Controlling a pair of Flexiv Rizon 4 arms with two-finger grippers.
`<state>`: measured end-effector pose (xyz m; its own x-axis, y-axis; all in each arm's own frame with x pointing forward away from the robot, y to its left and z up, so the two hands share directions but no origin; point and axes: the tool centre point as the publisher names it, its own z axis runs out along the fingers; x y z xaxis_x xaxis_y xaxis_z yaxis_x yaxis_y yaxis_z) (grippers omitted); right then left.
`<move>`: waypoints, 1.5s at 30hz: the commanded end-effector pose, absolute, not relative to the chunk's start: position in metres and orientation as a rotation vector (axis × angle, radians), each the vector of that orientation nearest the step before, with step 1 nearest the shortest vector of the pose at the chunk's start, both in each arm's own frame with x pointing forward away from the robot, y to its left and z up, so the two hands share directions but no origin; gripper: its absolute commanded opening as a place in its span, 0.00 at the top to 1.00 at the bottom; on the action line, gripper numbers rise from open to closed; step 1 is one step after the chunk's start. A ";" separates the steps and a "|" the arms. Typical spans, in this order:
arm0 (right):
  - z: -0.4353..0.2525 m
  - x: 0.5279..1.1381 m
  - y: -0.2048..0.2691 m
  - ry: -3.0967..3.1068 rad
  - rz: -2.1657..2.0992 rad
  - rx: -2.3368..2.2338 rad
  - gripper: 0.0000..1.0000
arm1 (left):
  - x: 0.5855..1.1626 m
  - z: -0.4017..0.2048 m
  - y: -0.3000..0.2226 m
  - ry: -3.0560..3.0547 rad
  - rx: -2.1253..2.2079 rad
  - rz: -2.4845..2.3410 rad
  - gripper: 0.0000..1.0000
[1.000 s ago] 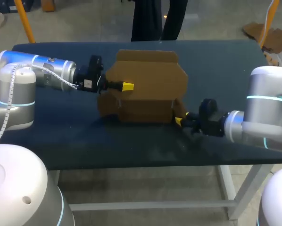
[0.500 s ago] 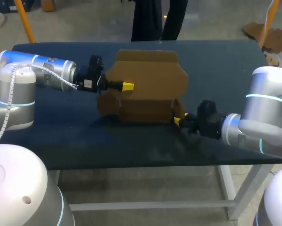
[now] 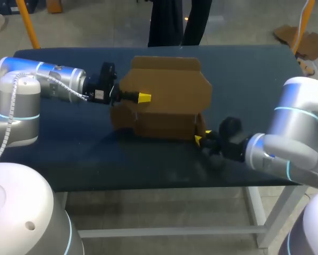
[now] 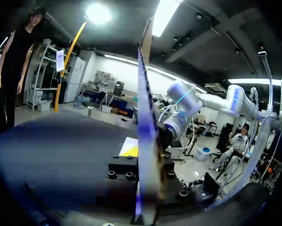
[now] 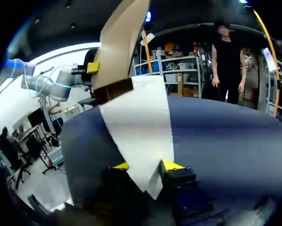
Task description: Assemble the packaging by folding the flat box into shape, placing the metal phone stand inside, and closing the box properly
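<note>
**Left gripper** (image 4: 144, 151): closed on the box's top panel (image 4: 146, 89). The panel stands edge-on between the fingers, with one yellow tip showing beside it and the other hidden behind the card. In the head view, that tip lies on the panel's left part.

**Right gripper** (image 5: 146, 165): partly open around a pale flap (image 5: 137, 123) at the box's near right corner. A yellow tip sits on each side of the flap's narrow lower end.

**Box** (image 3: 167, 95): brown cardboard, partly folded. It stands at the middle of the table (image 3: 95, 159), somewhat nearer the far edge, with the top panel tilted over the body. The interior is hidden, so the contents cannot be told.

**Left arm** (image 3: 42, 85): enters over the table's left edge and lies level.

**Right arm** (image 3: 297, 141): enters at the near right corner, low over the surface.

**Change from the earlier frames**
- The right gripper has crept a little toward the near edge and leftward along the box's corner, and its arm has swung nearer.
- The left gripper and the box body keep their places.
</note>
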<state>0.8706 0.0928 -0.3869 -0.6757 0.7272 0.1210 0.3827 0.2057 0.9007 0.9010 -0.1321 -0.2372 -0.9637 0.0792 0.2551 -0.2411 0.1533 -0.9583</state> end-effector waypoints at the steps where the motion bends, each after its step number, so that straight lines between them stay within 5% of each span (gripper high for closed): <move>1: -0.390 0.865 0.102 2.009 1.292 1.119 0.65 | 0.901 -0.240 -0.134 -2.184 0.155 1.889 1.00; 45: -0.369 0.848 0.059 2.050 1.392 1.050 0.64 | 0.901 -0.240 -0.134 -2.184 0.155 1.889 1.00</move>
